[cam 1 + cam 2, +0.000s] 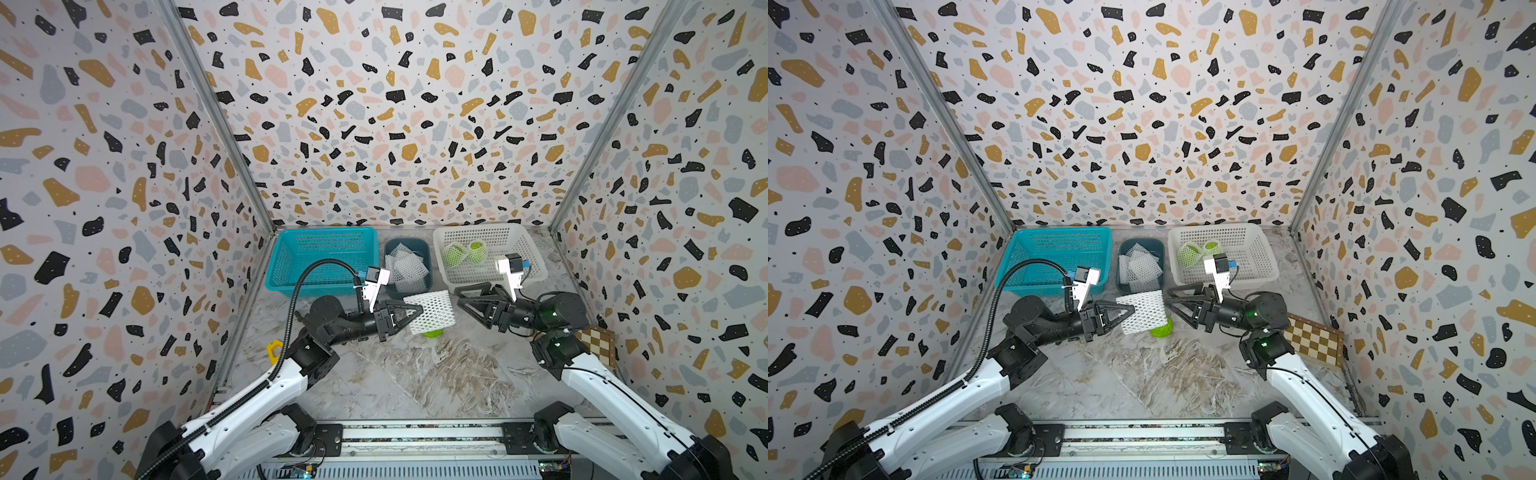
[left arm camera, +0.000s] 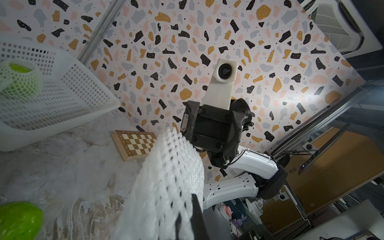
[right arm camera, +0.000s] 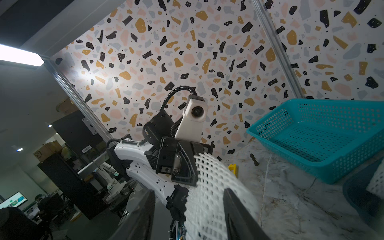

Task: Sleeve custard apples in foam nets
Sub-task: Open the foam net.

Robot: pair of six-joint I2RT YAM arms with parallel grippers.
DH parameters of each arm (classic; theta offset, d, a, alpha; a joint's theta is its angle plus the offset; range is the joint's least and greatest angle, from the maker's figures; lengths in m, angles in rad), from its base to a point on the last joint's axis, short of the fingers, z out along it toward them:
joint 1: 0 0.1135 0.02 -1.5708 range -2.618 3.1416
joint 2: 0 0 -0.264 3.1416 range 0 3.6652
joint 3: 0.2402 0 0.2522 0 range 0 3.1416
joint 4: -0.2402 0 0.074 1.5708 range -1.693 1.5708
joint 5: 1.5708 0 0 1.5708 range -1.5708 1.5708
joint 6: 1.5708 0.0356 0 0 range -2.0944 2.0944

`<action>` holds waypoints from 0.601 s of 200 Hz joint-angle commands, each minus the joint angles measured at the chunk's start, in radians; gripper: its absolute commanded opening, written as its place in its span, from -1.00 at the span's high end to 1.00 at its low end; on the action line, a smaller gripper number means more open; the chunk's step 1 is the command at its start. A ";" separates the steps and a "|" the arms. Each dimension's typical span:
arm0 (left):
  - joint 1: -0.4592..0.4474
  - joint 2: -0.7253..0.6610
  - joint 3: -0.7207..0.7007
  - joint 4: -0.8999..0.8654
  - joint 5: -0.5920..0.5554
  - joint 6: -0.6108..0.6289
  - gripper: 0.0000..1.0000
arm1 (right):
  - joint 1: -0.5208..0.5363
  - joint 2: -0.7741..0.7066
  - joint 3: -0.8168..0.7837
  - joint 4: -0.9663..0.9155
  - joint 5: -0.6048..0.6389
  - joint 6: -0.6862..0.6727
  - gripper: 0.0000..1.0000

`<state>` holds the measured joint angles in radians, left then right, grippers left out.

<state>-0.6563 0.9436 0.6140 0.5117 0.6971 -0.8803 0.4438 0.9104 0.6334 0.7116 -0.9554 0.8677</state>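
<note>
Both top views: foam net (image 1: 434, 309) half-hides custard apple (image 1: 432, 333).

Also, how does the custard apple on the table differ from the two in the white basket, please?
The custard apple on the table shows bare skin; the two custard apples in the white basket are each sleeved in white mesh. The table one is mostly hidden under the foam net pinched by the left gripper; the basket pair lie in plain view. All three are bright green.
</note>
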 commanded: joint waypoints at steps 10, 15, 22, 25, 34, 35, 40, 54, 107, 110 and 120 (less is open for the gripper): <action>0.005 -0.008 0.018 -0.022 0.017 0.049 1.00 | 0.027 0.031 0.055 -0.194 -0.016 -0.133 0.11; 0.005 -0.007 0.018 -0.014 0.021 0.045 1.00 | 0.039 0.038 0.062 -0.205 -0.016 -0.144 0.12; 0.005 -0.005 0.016 -0.004 0.023 0.041 1.00 | 0.053 0.045 0.074 -0.227 -0.008 -0.162 0.10; 0.004 -0.005 0.016 -0.001 0.024 0.038 1.00 | 0.058 0.049 0.078 -0.240 -0.003 -0.170 0.06; 0.004 -0.008 0.018 0.001 0.024 0.035 1.00 | 0.067 0.056 0.090 -0.271 0.007 -0.187 -0.08; 0.005 -0.008 0.018 0.000 0.024 0.035 1.00 | 0.068 0.057 0.091 -0.273 0.008 -0.187 -0.10; 0.006 -0.009 0.018 0.000 0.025 0.037 1.00 | 0.072 0.058 0.093 -0.280 0.013 -0.192 -0.13; 0.006 -0.014 0.018 -0.004 0.026 0.041 1.00 | 0.073 0.056 0.095 -0.289 0.013 -0.195 -0.13; 0.006 -0.025 0.010 -0.020 0.012 0.056 1.00 | 0.074 0.039 0.096 -0.363 0.050 -0.222 -0.40; 0.006 -0.025 0.010 -0.022 0.011 0.056 1.00 | 0.073 0.034 0.097 -0.371 0.055 -0.226 -0.40; 0.005 -0.028 0.010 -0.024 0.010 0.058 1.00 | 0.072 0.029 0.095 -0.382 0.056 -0.230 -0.40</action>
<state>-0.6563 0.9352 0.6140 0.4709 0.7002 -0.8478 0.5148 0.9745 0.6910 0.3813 -0.9218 0.6727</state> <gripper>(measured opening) 0.047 0.697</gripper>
